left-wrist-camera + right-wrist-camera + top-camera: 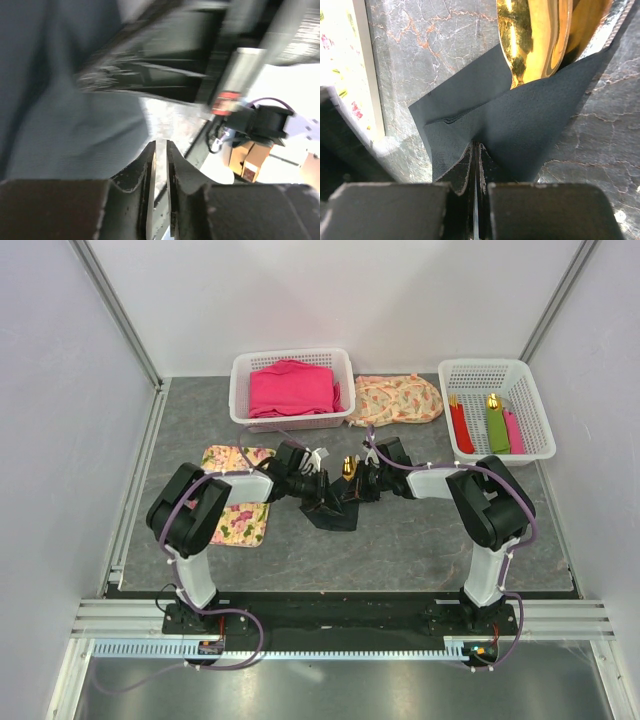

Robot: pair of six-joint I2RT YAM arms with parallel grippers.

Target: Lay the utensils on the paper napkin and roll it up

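The left wrist view was strongly blurred, and almost nothing in it could be named with safety. At its bottom, the left gripper (161, 170) showed its 2 dark fingers (142, 172) standing a little apart with a narrow bright gap. I could not tell if something thin was between them.

From above, both wrists met over the middle of the grey marble-patterned table (420, 540). There the black links and the black sheet ran together, so the fingertips were hard to separate from the paper.

The thin matte black paper napkin (530, 125) lay on the table between the 2 arms, just to the right of the floral rectangular mat (240, 525). It was no longer flat. One part was folded over another, with a soft crease, and its corners pointed out to the sides.

The slim metal utensils (535, 40) lay inside this fold. Only their shiny gold-coloured heads came out at the far edge. The handles were hidden under the paper, and the heads were cut off by the top border of the right wrist view, so their count was not clear.

The right gripper (476, 155) had its fingers pressed together on the near fold of the paper napkin, pinching it.
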